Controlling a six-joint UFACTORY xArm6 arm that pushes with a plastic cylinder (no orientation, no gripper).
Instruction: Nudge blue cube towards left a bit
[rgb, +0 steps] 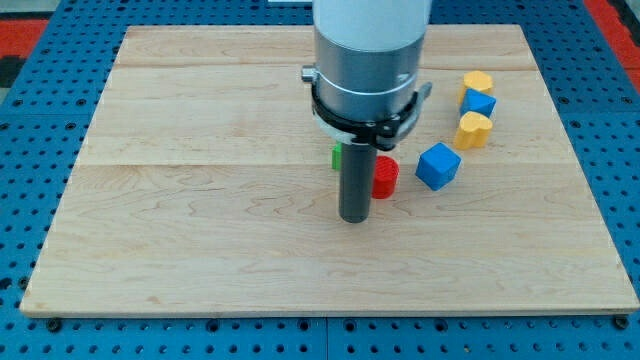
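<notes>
The blue cube (438, 165) lies right of the board's middle. My tip (353, 217) rests on the board down and to the left of it, with a red block (385, 177) between them, just right of the rod. A green block (338, 155) shows only as a sliver behind the rod's left side. At the upper right a second, smaller blue block (481, 104) sits between two yellow blocks, one above (477, 83) and one below (474, 129).
The wooden board (200, 230) lies on a blue pegboard table (30, 150). The arm's large grey and white body (366, 60) hangs over the board's upper middle and hides what is behind it.
</notes>
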